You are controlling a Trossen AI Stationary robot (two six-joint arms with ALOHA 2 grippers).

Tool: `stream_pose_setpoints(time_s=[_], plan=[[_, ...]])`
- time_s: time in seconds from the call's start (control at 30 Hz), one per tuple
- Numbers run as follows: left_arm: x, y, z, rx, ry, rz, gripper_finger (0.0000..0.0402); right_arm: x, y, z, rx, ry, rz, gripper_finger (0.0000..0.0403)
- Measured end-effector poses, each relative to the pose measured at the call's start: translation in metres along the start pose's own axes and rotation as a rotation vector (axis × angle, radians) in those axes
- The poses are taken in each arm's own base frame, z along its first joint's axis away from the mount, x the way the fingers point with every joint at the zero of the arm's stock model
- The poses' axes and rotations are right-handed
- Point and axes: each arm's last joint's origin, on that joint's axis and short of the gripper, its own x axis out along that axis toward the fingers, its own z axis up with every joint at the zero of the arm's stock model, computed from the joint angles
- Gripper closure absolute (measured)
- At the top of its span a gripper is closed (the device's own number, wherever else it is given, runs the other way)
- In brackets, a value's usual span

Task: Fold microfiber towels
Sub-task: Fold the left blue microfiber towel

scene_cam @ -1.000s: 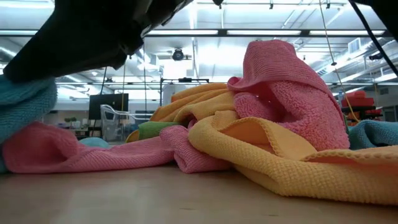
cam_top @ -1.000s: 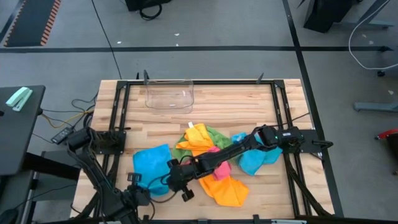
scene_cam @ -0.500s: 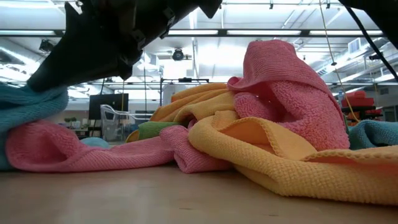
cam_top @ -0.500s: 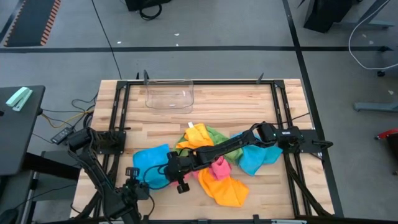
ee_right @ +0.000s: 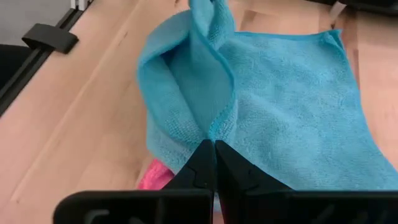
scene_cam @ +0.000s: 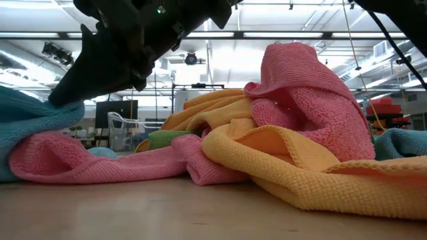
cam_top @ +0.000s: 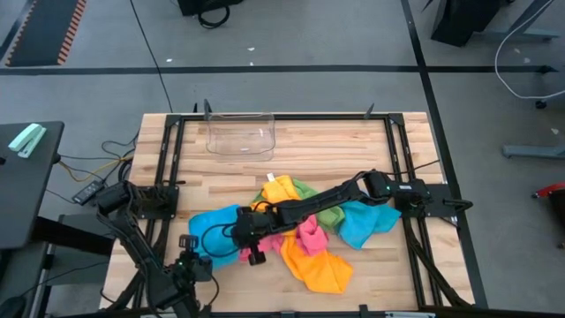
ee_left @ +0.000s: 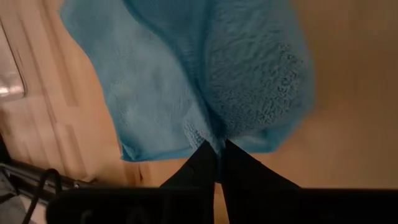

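Blue microfiber is pinched at both ends: one blue towel (cam_top: 214, 231) lies spread on the table (cam_top: 300, 146) at about 9 o'clock from the heap of orange, pink and green towels, and each gripper has closed on an edge of it. The left gripper (ee_left: 216, 155) has its jaws nipped together on the towel's near hem, down toward 7 o'clock of the table. The right gripper (ee_right: 213, 152) has its jaws clamped on a raised fold of the same cloth on the side toward the heap, with the right arm reaching across the pile from 3 o'clock.

What the coming move likely turns on is the line between the two pinches. It seems to run roughly from 7 o'clock up toward 1 o'clock across the cloth, with the slack body of the towel lying away from both grippers toward 10 o'clock. Both arms are on the towel, so neither is nearer.

Much is hidden. From above, the right arm covers the seam where the blue meets the pink towel (cam_top: 309, 237), and the left gripper sits at the frame's bottom edge. A second blue towel (cam_top: 366, 223) lies at 3 o'clock of the pile. The orange towel (scene_cam: 320, 173) fills the low view's front.
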Motion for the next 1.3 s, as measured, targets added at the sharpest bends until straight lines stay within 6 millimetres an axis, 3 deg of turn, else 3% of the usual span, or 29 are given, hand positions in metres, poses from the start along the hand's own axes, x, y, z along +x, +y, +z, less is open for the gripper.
stream_pose_setpoints(time_s=[0.2,0.47,0.93,1.3], plan=[[0.028,0.006,-0.010,0.018,0.148,0.012,0.0371,0.006,-0.007,-0.007,0.000,0.026,-0.018,0.0395],[0.031,0.007,-0.010,0.072,0.146,0.020,0.0381,0.006,-0.019,-0.011,0.012,0.048,-0.053,0.0393],[0.034,0.012,-0.008,0.063,0.140,0.062,0.0304,0.005,-0.029,-0.015,0.002,0.078,-0.093,0.0363],[0.016,0.017,-0.005,0.126,0.170,0.093,0.0241,0.001,-0.040,-0.019,0.007,0.129,-0.107,0.0262]])
